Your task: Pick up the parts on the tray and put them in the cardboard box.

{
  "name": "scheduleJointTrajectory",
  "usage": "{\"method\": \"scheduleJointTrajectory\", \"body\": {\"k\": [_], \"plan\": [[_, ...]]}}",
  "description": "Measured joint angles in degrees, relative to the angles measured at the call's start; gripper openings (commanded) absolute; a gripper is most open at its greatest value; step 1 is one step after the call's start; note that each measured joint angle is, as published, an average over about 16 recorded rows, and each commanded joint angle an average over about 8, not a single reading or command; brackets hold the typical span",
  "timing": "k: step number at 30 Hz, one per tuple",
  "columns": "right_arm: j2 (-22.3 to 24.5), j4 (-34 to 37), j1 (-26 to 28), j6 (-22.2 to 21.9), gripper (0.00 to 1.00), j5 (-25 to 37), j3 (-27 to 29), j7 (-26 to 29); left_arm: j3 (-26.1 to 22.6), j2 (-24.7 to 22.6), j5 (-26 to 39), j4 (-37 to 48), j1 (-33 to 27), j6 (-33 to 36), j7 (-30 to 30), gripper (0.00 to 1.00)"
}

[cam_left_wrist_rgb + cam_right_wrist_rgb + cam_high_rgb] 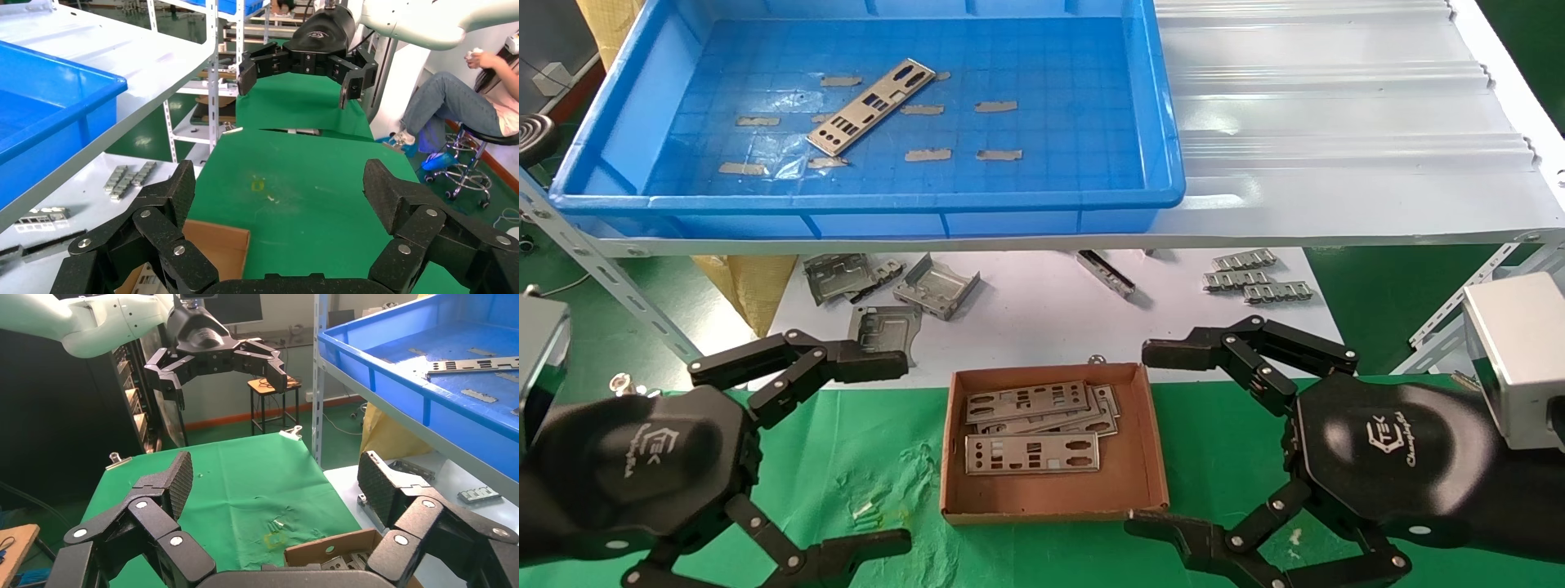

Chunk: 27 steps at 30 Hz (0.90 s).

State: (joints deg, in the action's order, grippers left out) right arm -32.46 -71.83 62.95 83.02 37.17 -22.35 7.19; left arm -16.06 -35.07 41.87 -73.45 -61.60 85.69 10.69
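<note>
Beside cardboard box (1054,441), left gripper (878,449) and right gripper (1164,437) spread wide, empty

One part (870,107) in the tray (1164,122) on the shelf, the cardboard box (1144,457) (several parts (1031,453) inside) below, nearer.

Bent metal brackets (903,287) and ribbed grey strips (1257,276) lie on white sheet (1042,314) beside green cloth (862,457).
</note>
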Motion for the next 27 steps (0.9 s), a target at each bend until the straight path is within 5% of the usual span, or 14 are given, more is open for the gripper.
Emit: {"method": "scheduleJointTrajectory", "body": {"k": [2, 10, 27], "plan": [[0.00, 0.00, 0.00, 0.00, 1.00, 0.00, 0.00, 0.00, 0.00, 0.00, 0.00, 0.00, 0.00, 0.00, 0.00, 1.00], [0.00, 0.00, 0.00, 0.00, 0.00, 0.00, 0.00, 0.00, 0.00, 0.00, 0.00, 0.00, 0.00, 0.00, 0.00, 1.00], [0.00, 0.00, 0.00, 0.00, 0.00, 0.00, 0.00, 0.00, 0.00, 0.00, 0.00, 0.00, 0.00, 0.00, 0.00, 1.00]]}}
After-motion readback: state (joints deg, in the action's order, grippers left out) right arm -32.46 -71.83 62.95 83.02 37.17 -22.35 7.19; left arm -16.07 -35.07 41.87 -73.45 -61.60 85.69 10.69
